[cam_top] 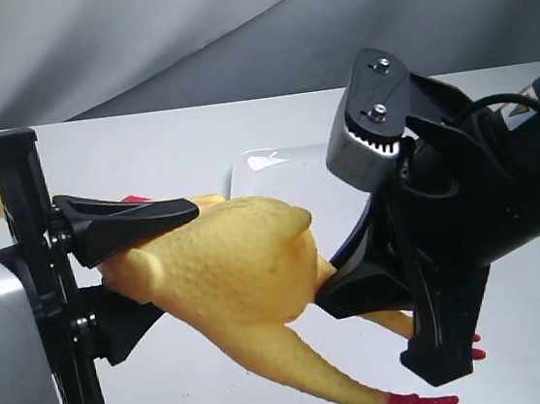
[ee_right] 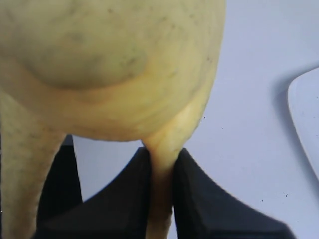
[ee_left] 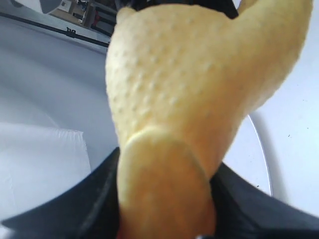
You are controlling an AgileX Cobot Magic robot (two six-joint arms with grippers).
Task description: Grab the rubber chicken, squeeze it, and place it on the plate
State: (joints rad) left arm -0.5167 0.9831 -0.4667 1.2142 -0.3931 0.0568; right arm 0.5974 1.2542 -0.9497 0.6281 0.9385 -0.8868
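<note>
At the left of the exterior view, the left gripper (cam_top: 165,263) is seen clamped on the rubber chicken (cam_top: 248,263) at its narrower upper body, with one black finger above and one below. In the left wrist view the yellow rubber is pinched between the two pads. The chicken is stretched from its head at 9 o'clock to its red feet at 5 o'clock, and it appears to be held clear of the table (cam_top: 194,133). The white plate (cam_top: 266,168) lies behind the body, toward 12 o'clock, and is mostly hidden. At the right, the right gripper (cam_top: 390,317) is closed tight on one thin leg, as the right wrist view shows. The pick-up is judged done and the squeeze in hand. Next, the toy must be carried toward 12 o'clock over the plate, lowered, and released from both grips. The long body is likely to overhang the rim.
</note>
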